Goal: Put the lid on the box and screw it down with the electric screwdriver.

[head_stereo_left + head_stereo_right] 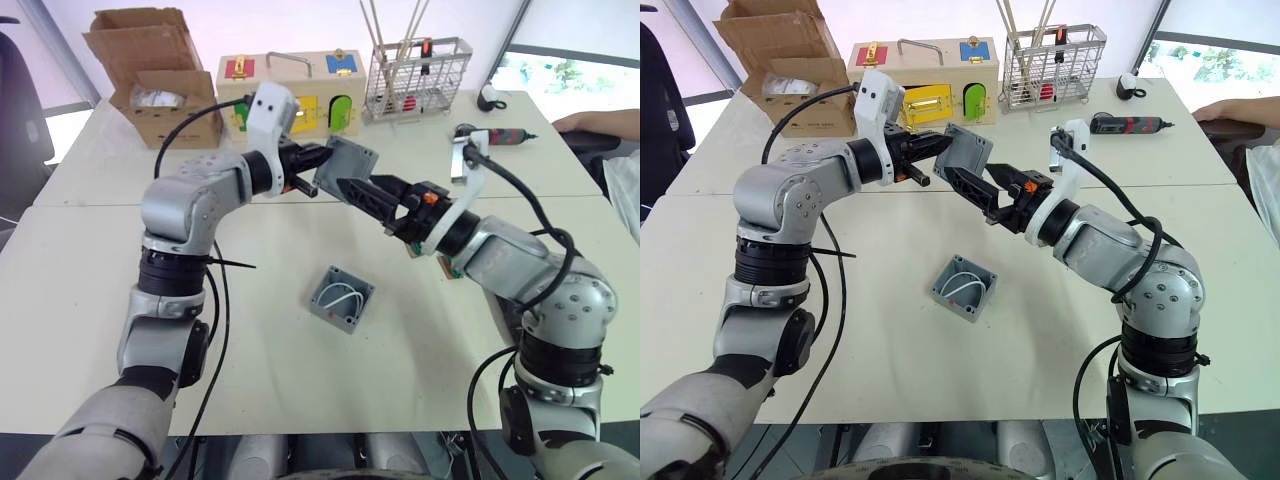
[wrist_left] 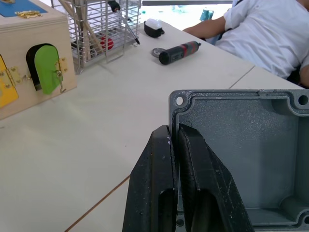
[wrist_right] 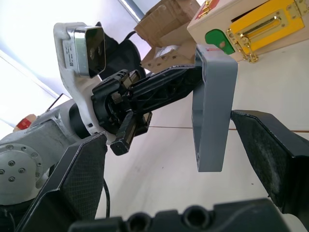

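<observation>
Lid (image 1: pixel 348 163) is hanging edge-on in mid-air above the table (image 1: pixel 90 300), pinched at one rim by the left gripper (image 1: pixel 318 166); right gripper (image 1: pixel 360 195) is gaping around it, ungrasped, risking a slip or twist in handover; box (image 1: pixel 341 298) is waiting below; no legible markings.

The lid (image 2: pixel 241 150) looks like matt grey moulded plastic, as does the box (image 1: pixel 341 299) on the smooth, pale matt table (image 1: pixel 90 290). Behind the box stand a wire metal basket (image 1: pixel 417 76), a wooden box (image 1: pixel 290 95) with coloured panels and a rough cardboard box (image 1: pixel 150 70).
</observation>
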You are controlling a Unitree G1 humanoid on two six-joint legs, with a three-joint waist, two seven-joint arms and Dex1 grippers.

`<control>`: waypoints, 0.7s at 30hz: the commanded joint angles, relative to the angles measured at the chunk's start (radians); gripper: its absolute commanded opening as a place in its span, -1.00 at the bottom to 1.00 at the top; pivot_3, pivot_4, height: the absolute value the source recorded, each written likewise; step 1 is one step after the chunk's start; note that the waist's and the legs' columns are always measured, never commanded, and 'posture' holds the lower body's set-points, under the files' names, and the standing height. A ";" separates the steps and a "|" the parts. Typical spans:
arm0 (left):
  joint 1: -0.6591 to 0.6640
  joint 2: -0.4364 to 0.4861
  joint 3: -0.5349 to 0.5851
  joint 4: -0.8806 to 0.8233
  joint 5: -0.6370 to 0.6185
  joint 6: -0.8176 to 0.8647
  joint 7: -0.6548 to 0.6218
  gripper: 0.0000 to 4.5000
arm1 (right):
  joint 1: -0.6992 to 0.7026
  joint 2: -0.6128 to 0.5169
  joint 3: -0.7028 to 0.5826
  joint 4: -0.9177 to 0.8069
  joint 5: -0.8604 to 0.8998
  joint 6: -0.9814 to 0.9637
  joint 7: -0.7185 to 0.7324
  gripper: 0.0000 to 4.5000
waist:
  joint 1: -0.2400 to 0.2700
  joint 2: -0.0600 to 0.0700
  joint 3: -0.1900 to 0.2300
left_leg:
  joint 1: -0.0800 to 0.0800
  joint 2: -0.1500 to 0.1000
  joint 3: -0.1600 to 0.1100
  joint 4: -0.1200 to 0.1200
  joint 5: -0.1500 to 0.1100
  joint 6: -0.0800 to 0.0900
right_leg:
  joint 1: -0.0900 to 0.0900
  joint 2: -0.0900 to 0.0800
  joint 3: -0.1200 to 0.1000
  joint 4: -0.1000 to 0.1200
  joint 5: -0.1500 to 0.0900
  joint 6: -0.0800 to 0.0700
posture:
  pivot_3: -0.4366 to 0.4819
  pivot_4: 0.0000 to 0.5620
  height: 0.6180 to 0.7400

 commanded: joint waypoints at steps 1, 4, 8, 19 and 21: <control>-0.013 0.005 0.004 -0.044 -0.014 -0.016 -0.003 -0.98 | -0.013 -0.004 -0.018 -0.013 0.018 -0.034 0.005 1.00 | 0.001 0.000 0.000 | 0.000 0.000 0.000 0.000 0.000 0.000 | 0.000 0.000 0.000 0.000 0.000 0.000 | -0.05 -0.47 1.00; -0.018 0.000 0.011 -0.047 -0.027 -0.009 -0.006 -0.98 | -0.006 -0.007 -0.010 -0.009 0.003 -0.045 0.011 1.00 | 0.001 0.000 0.000 | 0.000 0.000 0.000 0.000 0.000 0.000 | 0.000 0.000 0.000 0.000 0.000 0.000 | -0.05 -0.47 1.00; -0.021 -0.001 0.005 -0.044 -0.033 -0.008 -0.009 -1.00 | 0.001 -0.002 0.001 0.004 -0.033 -0.064 0.026 0.89 | 0.001 0.000 0.000 | 0.000 0.000 0.000 0.000 0.000 0.000 | 0.000 0.000 0.000 0.000 0.000 0.000 | -0.05 -0.47 1.00; -0.024 -0.009 0.034 -0.062 -0.079 0.008 -0.001 -1.00 | 0.009 0.009 0.030 0.030 -0.131 -0.091 0.071 -0.71 | 0.001 0.000 0.000 | 0.000 0.000 0.000 0.000 0.000 0.000 | 0.000 0.000 0.000 0.000 0.000 0.000 | -0.05 -0.47 1.00; -0.025 -0.011 0.043 -0.066 -0.092 0.013 0.003 -1.00 | 0.009 0.014 0.033 0.032 -0.142 -0.091 0.080 -0.94 | 0.001 0.000 0.000 | 0.000 0.000 0.000 0.000 0.000 0.000 | 0.000 0.000 0.000 0.000 0.000 0.000 | -0.05 -0.47 1.00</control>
